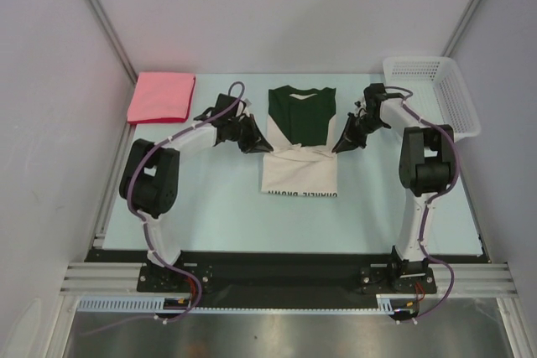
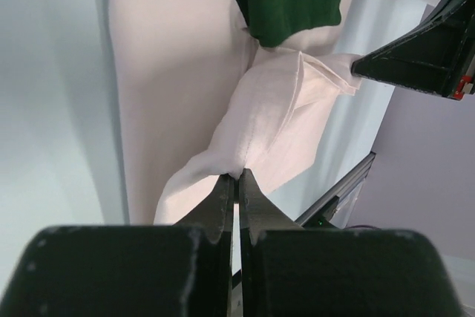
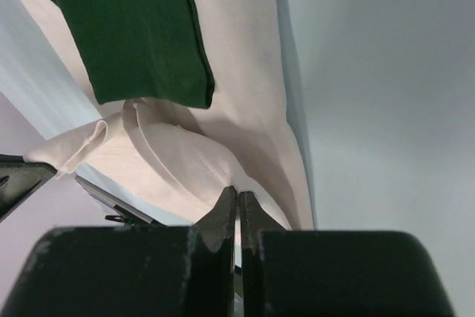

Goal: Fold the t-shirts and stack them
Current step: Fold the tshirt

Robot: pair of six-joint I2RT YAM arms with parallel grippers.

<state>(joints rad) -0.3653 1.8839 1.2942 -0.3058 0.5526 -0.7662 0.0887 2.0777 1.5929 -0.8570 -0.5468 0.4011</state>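
Observation:
The cream-and-dark-green t-shirt (image 1: pixel 300 144) lies in the middle of the table, its green top part (image 1: pixel 302 113) toward the back and its cream hem part doubled over, black lettering showing along the near edge. My left gripper (image 1: pixel 265 149) is shut on the cream fold's left corner (image 2: pixel 237 161). My right gripper (image 1: pixel 336 148) is shut on the right corner (image 3: pixel 223 172). Between them the cream cloth hangs lifted and bunched. A pink-red t-shirt (image 1: pixel 162 96), folded square, lies at the back left.
A white mesh basket (image 1: pixel 435 92) stands at the back right corner. Grey walls close in the table on three sides. The other arm's black finger (image 2: pixel 423 46) shows at the right of the left wrist view.

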